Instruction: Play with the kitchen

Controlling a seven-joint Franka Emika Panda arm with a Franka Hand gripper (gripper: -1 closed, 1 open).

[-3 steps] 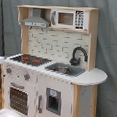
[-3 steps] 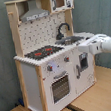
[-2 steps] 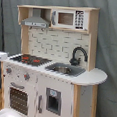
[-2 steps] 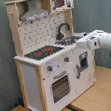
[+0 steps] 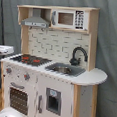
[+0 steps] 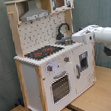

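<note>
The white arm (image 6: 96,35) has pushed further in from the second exterior view's right over the last second and now reaches towards the toy kitchen (image 6: 51,52), its front end in that view level with the sink (image 6: 65,41) and just beside the black faucet (image 6: 62,29). In the first exterior view a white edge of the arm (image 5: 2,49) shows at the first exterior view's left, level with the hob. I read that as the approach still under way: the arm looks set to meet something at the hob end of the counter, though which part it means to work I cannot say.

The tool itself I cannot pick out, since it sits hidden at the arm's tip, so whether it is released or clenched I cannot tell.

The kitchen stands on a pale wooden surface (image 6: 98,98), directly ahead of the arm's tip and with a clear gap still between them.

Counting what is here: one kitchen, one arm, one hob (image 6: 43,52) with two red rings on it, one sink, one faucet, one grey hood (image 6: 34,14) above, one small microwave (image 5: 70,18) up top, one oven door (image 6: 60,86) low down beside the hob side, and two knobs (image 6: 51,68) above it.
</note>
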